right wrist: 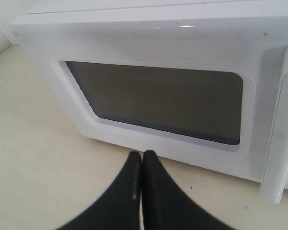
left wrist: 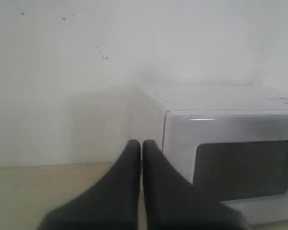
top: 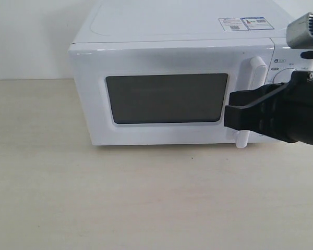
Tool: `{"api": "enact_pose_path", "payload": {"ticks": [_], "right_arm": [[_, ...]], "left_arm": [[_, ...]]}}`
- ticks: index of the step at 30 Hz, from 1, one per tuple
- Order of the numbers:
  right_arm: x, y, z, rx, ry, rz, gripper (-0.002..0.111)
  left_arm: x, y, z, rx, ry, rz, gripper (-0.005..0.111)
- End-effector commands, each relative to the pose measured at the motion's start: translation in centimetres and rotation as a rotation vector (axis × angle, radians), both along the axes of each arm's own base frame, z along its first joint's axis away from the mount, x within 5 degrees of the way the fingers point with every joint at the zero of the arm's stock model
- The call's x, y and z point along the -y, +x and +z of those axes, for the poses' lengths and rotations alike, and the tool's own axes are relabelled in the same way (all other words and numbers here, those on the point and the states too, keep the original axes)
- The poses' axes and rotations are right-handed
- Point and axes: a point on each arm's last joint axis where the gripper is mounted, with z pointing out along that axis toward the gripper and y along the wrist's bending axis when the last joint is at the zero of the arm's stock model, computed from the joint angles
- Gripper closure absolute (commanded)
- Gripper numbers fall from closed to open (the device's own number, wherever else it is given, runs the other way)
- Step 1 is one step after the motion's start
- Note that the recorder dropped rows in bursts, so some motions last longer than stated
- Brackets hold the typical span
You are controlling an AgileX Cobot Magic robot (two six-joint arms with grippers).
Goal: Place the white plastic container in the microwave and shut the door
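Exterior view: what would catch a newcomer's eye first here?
The white microwave stands at the back of the table, its door shut and the window dark. The black right end effector, jaws together, reaches in from the right in front of the door's handle. No white plastic container shows in any view.

Glossy, smooth casing covers the boxy white microwave; the dark rectangular window in its door has a duller sheen. The pale counter looks matt and faintly wood-grained. The black right gripper appears to be matt plastic, though blurred.
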Motion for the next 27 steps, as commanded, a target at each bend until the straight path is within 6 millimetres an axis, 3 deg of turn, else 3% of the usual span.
{"api": "enact_pose_path", "payload": {"ticks": [1,4,8,13,17,21,27], "right_arm": [[0.2,-0.1,0.3,0.024,-0.005,-0.003,0.109],[0.2,-0.1,0.3,0.024,-0.005,-0.003,0.109],[0.2,-0.1,0.3,0.024,-0.005,-0.003,0.109],[0.2,-0.1,0.3,0.026,-0.004,-0.004,0.109],[0.2,-0.1,0.3,0.026,-0.004,-0.004,0.109],[0.2,-0.1,0.3,0.026,-0.004,-0.004,0.109],[0.2,-0.1,0.3,0.026,-0.004,-0.004,0.109]], "left_arm": [[-0.5,0.9,-2.7,0.056,-0.010,0.059,0.103],[-0.6,1.3,-4.4,0.031,0.040,0.076,0.103],[-0.3,1.4,-5.2,-0.040,0.200,0.062,0.103],[-0.1,1.4,-5.7,-0.104,0.094,0.030,0.103],[0.0,1.3,-6.5,-0.190,0.108,0.010,0.103],[-0.5,1.2,-7.6,-0.315,0.154,0.094,0.103],[-0.9,1.2,-7.6,-0.322,0.099,0.139,0.103]]}}
